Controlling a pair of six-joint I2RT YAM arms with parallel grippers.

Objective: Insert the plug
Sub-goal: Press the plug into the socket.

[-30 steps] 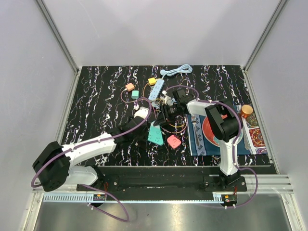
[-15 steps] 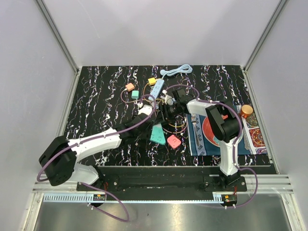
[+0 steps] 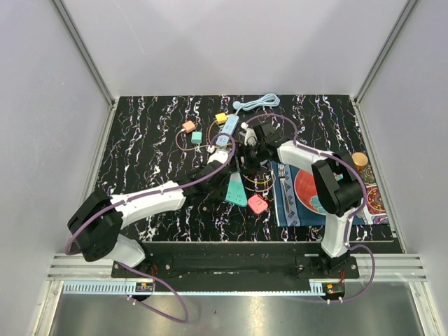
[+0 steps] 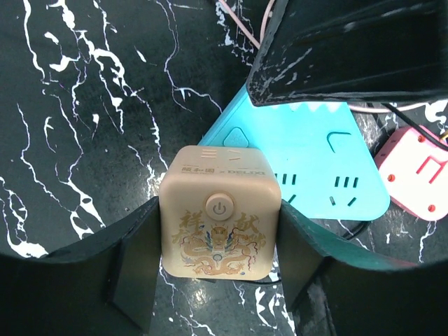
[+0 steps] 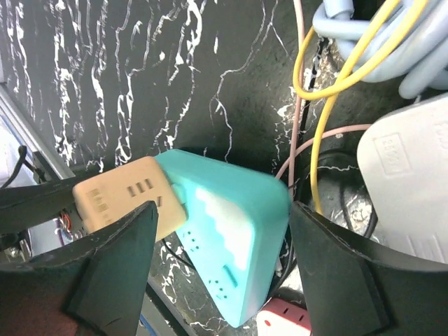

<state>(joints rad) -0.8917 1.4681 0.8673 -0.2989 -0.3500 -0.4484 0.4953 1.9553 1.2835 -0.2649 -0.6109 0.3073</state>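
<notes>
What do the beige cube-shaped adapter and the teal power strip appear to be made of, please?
The beige cube-shaped adapter looks like satin moulded plastic: rounded edges, printed gold emblem. The teal power strip also seems smooth plastic, slightly glossy, with slots moulded in.

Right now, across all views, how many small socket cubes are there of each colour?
Yellow cube: 1
Orange cube: 1
Green cube: 1
Pink cube: 1
Beige cube, in the left gripper: 1
Total: 5
</notes>
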